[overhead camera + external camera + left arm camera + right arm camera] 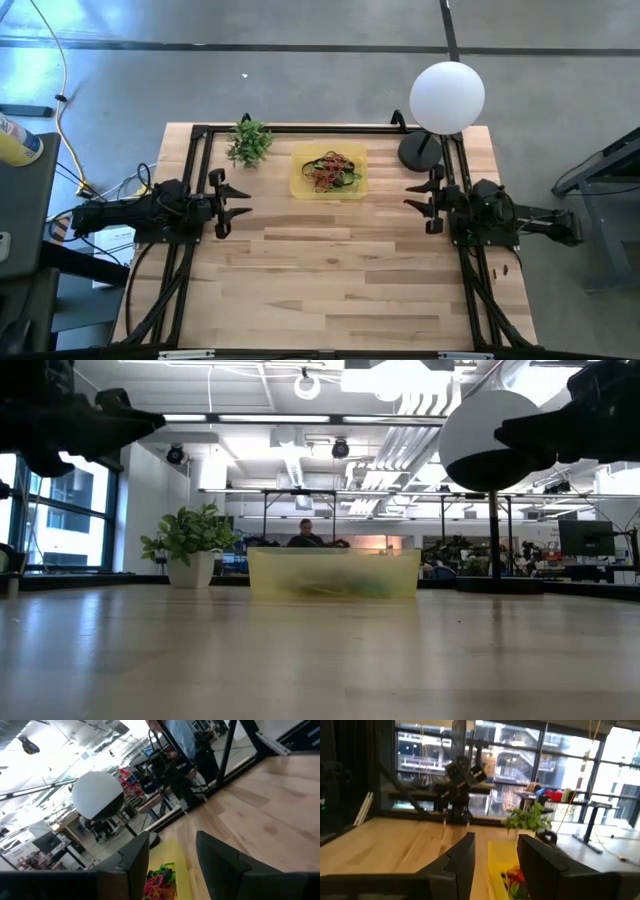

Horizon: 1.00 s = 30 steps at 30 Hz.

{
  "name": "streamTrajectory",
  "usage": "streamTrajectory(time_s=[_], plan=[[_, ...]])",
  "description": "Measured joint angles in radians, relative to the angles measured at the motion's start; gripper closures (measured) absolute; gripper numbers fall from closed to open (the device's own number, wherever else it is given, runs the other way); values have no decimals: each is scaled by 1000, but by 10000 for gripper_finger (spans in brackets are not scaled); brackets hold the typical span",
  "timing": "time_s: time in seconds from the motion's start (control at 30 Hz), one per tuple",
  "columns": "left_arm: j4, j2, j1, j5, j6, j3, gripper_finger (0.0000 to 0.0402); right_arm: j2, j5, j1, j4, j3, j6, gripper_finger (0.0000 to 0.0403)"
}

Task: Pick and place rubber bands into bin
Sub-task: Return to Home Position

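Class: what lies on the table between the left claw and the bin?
Nothing. The high view shows only bare tabletop between the left claw and the bin.

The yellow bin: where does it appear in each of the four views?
High view: bin between the plant and the white globe lamp.
Low view: centre.
Left wrist view: just beyond the left hand, rubber bands inside.
Right wrist view: just beyond the right hand.
Shared landmark: the lamp, except in the right wrist view, which shows the plant.
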Motion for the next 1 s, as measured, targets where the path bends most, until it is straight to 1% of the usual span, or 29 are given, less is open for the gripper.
streamTrajectory(time_s=[0.1, 0.2, 0.27, 0.37, 0.47, 0.57, 0.7, 1.0], plan=[[-5, 0, -1, 1, -2, 3, 252, -5, 10, 0, 4, 0, -3, 265], [-28, -4, 0, -8, -9, 4, 252, -5, 42, 0, -13, 0, 1, 265], [-74, -4, 0, -10, -9, 4, 252, -5, 55, 0, -55, 0, 7, 265], [-81, 16, 0, -18, -16, 3, 252, -5, 71, 0, -126, 1, 30, 265], [-83, 47, 0, -26, -16, 3, 252, 7, 88, 0, -128, 2, 73, 265], [-79, 78, 0, -26, -12, 3, 252, 9, 85, 0, -130, 2, 108, 265], [-79, 105, 0, -26, -11, 3, 252, 9, 83, 0, -133, 2, 108, 265], [-79, 110, 0, -26, -10, 3, 252, 9, 83, 0, -136, 2, 107, 265]])
